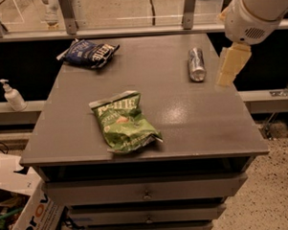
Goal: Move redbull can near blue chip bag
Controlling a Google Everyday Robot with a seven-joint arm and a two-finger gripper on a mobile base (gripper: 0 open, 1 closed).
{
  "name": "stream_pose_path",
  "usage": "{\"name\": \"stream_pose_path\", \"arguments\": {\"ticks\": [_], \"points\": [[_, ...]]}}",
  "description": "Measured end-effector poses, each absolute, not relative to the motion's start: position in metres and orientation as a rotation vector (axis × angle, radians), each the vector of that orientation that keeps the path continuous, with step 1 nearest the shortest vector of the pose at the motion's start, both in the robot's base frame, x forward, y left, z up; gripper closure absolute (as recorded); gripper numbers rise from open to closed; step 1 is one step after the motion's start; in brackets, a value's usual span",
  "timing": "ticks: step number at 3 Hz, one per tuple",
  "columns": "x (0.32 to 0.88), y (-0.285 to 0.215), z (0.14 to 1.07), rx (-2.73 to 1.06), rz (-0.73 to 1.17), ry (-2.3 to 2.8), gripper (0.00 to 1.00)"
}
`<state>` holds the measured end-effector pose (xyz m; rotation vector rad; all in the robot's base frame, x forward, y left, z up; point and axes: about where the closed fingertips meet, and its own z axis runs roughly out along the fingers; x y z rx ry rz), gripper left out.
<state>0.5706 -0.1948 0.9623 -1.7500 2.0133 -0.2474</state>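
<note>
The redbull can [196,64], slim and silver, lies on its side at the back right of the grey cabinet top [192,119]. The blue chip bag [89,52], dark blue with white lettering, lies at the back left corner, far from the can. My gripper [230,66], with cream-coloured fingers pointing down, hangs over the right edge of the top, just right of the can and apart from it. It holds nothing.
A larger green chip bag [124,121] lies at the front middle of the top. A soap dispenser [12,96] stands on a ledge to the left. A cardboard box [24,218] sits on the floor at lower left. Drawers [146,193] run below the top.
</note>
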Motion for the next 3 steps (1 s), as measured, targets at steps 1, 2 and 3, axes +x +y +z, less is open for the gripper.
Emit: {"name": "stream_pose_path", "arguments": {"ticks": [1,2,3], "points": [[0.5921,-0.1949,0.9583,-1.879,-0.292,1.924,0.0],[0.5915,-0.1939,0.9598,-1.91,-0.303,1.89,0.0],[0.5913,-0.1938,0.9597,-1.904,-0.301,1.896,0.0]]}}
